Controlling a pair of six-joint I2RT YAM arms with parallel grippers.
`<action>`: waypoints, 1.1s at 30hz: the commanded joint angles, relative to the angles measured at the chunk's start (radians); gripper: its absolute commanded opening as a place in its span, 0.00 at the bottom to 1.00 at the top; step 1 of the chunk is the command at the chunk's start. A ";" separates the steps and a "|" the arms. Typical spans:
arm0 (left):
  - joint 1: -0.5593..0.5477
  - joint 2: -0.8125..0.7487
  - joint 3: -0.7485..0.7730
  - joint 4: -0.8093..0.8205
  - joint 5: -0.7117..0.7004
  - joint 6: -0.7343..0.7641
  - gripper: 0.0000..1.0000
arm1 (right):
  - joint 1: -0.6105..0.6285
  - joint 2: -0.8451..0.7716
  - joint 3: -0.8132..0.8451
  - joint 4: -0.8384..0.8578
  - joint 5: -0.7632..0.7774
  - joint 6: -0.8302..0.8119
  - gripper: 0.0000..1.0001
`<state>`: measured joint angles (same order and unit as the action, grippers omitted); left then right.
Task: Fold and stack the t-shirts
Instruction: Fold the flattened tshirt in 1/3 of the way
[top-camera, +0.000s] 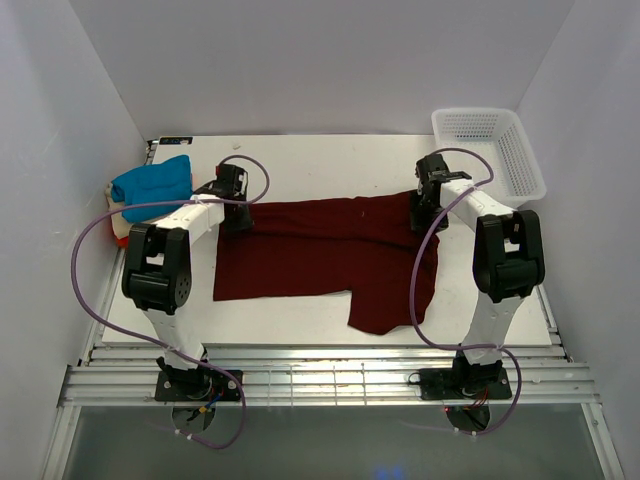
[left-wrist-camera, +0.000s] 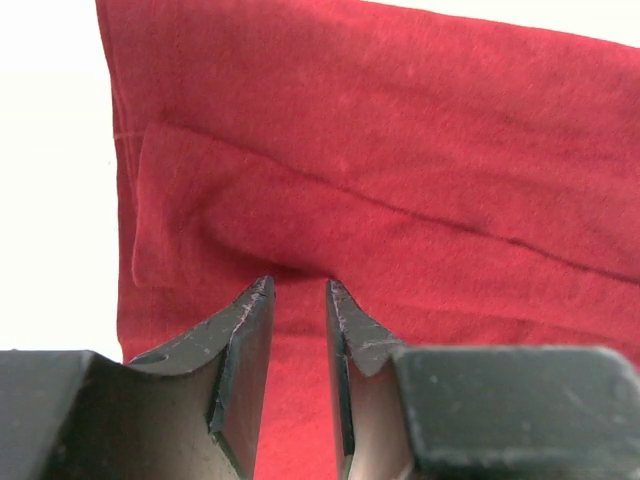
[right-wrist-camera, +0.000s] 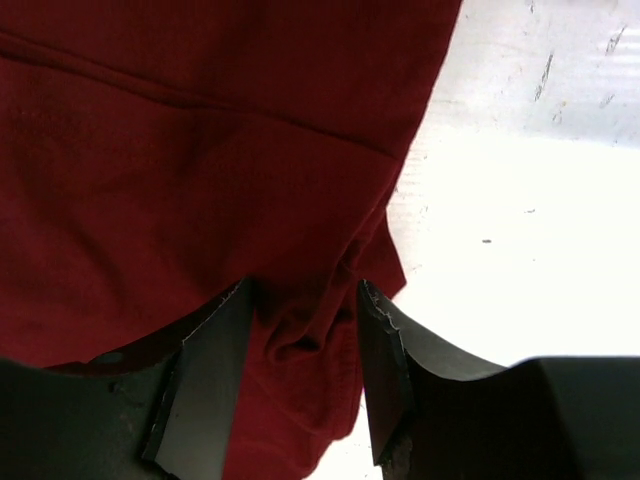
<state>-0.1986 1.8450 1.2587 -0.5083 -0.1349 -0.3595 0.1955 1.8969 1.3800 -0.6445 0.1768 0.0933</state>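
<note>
The left gripper sits low on the maroon t-shirt, its jaws a narrow gap apart with cloth showing in the gap; whether they pinch it I cannot tell. Its tips meet a creased fold near the shirt's left edge. The right gripper has wider-set jaws closing on a puckered bunch of the same shirt at its right edge, beside the bare table. In the top view the shirt lies spread across the middle of the frame, with the grippers at its upper left and upper right corners. A blue folded t-shirt lies at the left of the frame on other folded cloth. A white mesh basket stands at the upper right.
</note>
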 joint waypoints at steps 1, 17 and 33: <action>0.001 -0.081 -0.016 -0.001 -0.020 -0.004 0.38 | -0.008 0.002 0.011 0.057 0.001 -0.020 0.51; 0.001 -0.096 -0.045 -0.001 -0.008 -0.012 0.37 | -0.011 0.001 0.042 0.066 -0.019 -0.047 0.09; 0.001 -0.193 -0.136 -0.022 -0.011 -0.009 0.32 | 0.001 -0.205 -0.117 -0.119 -0.148 -0.029 0.08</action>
<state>-0.1986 1.7248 1.1431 -0.5243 -0.1413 -0.3645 0.1909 1.7473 1.3087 -0.6731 0.0738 0.0536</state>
